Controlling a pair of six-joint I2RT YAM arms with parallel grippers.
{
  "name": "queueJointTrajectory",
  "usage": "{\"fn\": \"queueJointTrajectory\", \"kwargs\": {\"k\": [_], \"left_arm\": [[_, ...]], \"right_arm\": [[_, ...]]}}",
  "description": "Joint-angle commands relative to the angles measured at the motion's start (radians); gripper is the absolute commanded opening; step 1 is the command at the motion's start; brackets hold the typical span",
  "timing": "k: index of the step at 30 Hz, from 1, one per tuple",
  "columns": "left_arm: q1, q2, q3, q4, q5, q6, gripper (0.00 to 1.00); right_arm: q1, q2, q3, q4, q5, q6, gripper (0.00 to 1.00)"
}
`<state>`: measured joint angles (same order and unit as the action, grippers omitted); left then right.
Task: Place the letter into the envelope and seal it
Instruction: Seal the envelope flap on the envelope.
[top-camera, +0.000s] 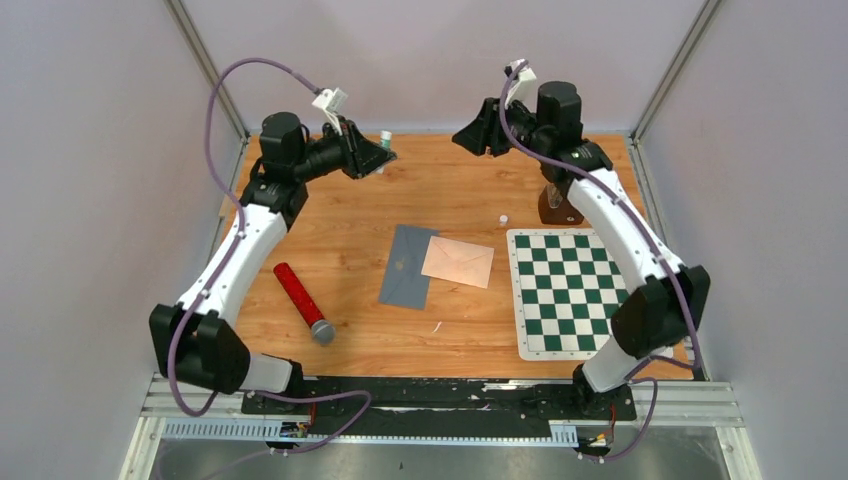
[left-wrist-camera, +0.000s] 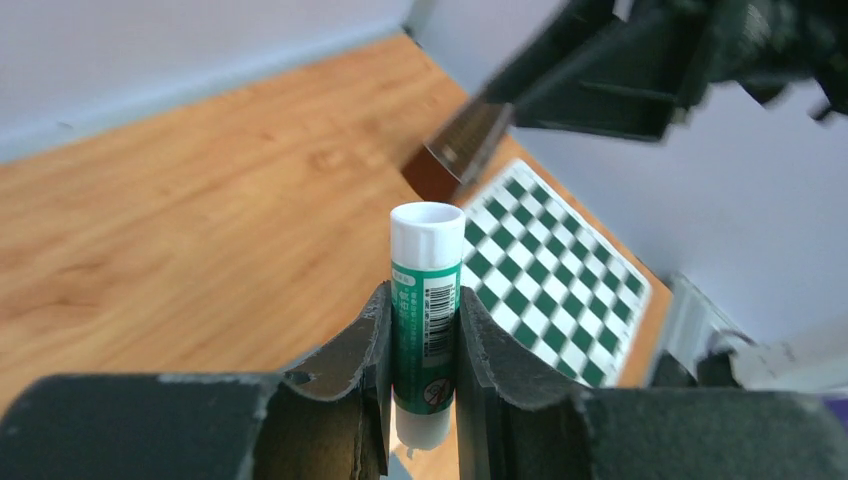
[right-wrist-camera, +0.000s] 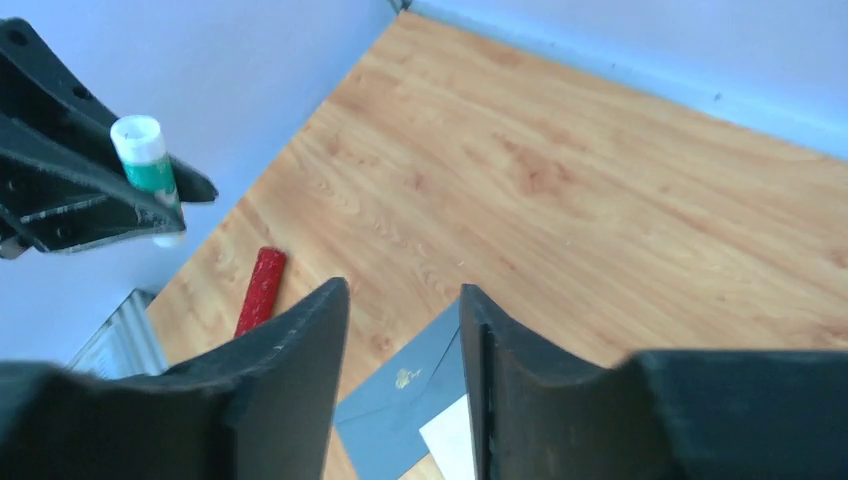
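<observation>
While left pincer (left-wrist-camera: 422, 305) clamps the glue stick (left-wrist-camera: 426, 240) aloft, right pincer (right-wrist-camera: 402, 292) hangs open. Sealing prep; next, right pincer over to stick.

Overhead camera looks down on table (top-camera: 460, 190); both wrist cameras share the glue stick (left-wrist-camera: 425, 310).

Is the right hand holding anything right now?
No. The right hand has its fingers apart with nothing between them, only the wooden table and the papers on it showing through the gap.
</observation>
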<state>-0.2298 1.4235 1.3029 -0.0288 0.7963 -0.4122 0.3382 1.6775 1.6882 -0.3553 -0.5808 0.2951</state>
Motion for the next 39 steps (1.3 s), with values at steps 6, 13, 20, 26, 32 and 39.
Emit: {"fn": "queueJointTrajectory", "kwargs": {"k": [6, 13, 20, 26, 32, 39], "left_arm": [[0.0, -0.095, 0.015, -0.072, -0.663, -0.142, 0.0], [0.0, -0.092, 0.008, -0.087, -0.643, -0.359, 0.0], [-0.001, -0.121, -0.05, 0.021, -0.498, -0.39, 0.0], [-0.008, -0.139, -0.095, 0.088, -0.406, -0.406, 0.0], [-0.014, -0.161, -0.109, 0.086, -0.421, -0.381, 0.0], [-0.014, -0.173, -0.108, 0.074, -0.414, -0.379, 0.0]], "right_arm": [[0.241, -0.177, -0.195, 0.377, 0.281, -0.138, 0.62], [0.339, -0.042, -0.076, 0.361, 0.265, -0.081, 0.69], [0.388, 0.05, 0.023, 0.331, 0.289, -0.004, 0.71], [0.406, 0.073, 0.031, 0.34, 0.282, 0.033, 0.69], [0.419, 0.073, 0.017, 0.323, 0.354, 0.045, 0.62], [0.429, 0.059, -0.021, 0.299, 0.381, 0.031, 0.61]]}}
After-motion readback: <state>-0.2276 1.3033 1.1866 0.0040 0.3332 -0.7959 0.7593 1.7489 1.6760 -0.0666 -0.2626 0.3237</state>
